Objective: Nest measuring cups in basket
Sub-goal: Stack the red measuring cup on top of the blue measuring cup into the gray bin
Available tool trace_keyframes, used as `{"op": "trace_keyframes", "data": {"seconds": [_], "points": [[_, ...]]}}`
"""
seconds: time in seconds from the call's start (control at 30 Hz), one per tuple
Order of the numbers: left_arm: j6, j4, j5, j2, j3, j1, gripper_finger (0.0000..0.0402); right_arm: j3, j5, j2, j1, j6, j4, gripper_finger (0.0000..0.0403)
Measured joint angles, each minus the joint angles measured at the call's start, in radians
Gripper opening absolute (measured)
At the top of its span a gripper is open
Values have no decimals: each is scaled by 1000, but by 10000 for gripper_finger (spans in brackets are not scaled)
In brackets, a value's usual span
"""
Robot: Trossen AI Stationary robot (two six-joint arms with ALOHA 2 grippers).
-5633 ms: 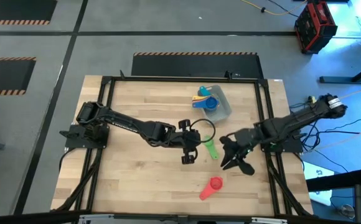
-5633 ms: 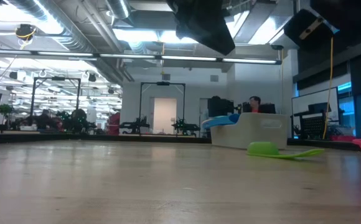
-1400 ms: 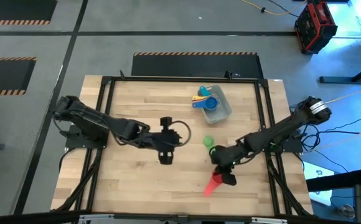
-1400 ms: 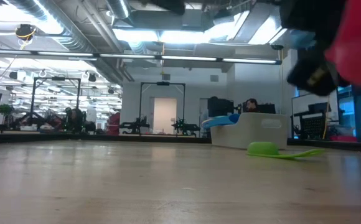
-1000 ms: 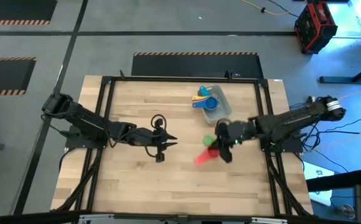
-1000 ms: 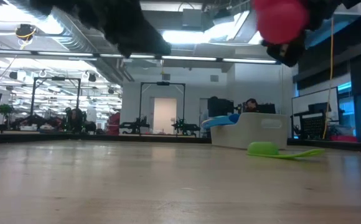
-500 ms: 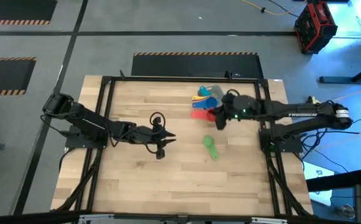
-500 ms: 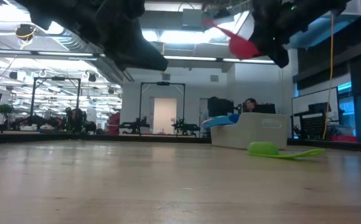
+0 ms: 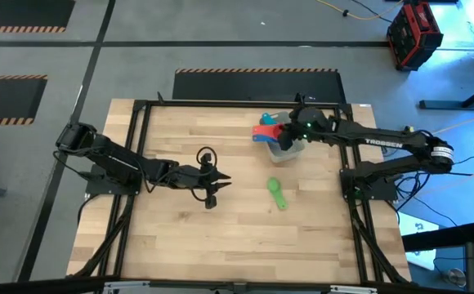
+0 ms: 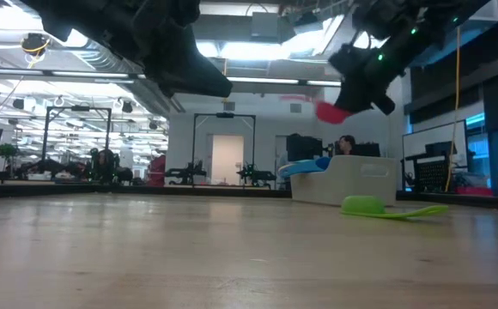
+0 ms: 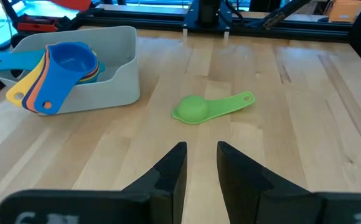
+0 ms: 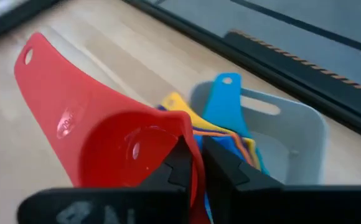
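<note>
The red measuring cup [image 12: 124,149] is in my right gripper [image 12: 200,163], which hangs above the grey-clear basket [image 9: 290,140] near the table's far edge. In the low view the red cup [image 10: 329,110] is in the air above the basket [image 10: 352,180]. Nested cups [image 11: 62,65] in light blue, dark blue, yellow and orange lie in the basket [image 11: 115,84], handles over its rim. The green cup [image 9: 277,193] lies bowl-down on the table mid-right. My left gripper [image 9: 212,186] waits open at mid-table, pointing at the green cup [image 11: 199,110]. My right gripper pinches the wall of the red cup's bowl [image 12: 195,146], on the side away from the handle, with one finger [image 12: 179,167] inside the bowl and the other [image 12: 224,167] outside. The cup is lifted clear above the basket. Its flat handle [image 12: 43,81] sticks out away from the fingers.
A black frame [image 9: 139,114] borders the wooden table. Bare wood lies left of the basket and all along the near side. The left arm [image 9: 122,167] stretches across the left half. A person [image 10: 350,144] sits in the room far behind the table.
My right gripper has carried the red cup from near the near edge, over the green cup, toward the far edge, and now holds it above the basket. The cup has turned, its handle now pointing toward the table's left. The green cup and basket have stayed put.
</note>
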Motion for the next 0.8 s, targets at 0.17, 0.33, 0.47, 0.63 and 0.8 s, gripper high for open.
{"op": "trace_keyframes", "data": {"seconds": [0.17,0.33,0.47,0.63,0.8], "points": [[0,0,0,0,0,0,82,0,-4,71,-40,-82,12,22],[0,0,0,0,0,0,82,0,-5,124,-75,-121,32,27],[0,0,0,0,0,0,82,0,-5,168,-101,-146,32,31],[0,0,0,0,0,0,82,0,-22,220,-117,-172,32,21],[0,0,0,0,0,0,82,0,-18,246,-117,-173,34,32]]}}
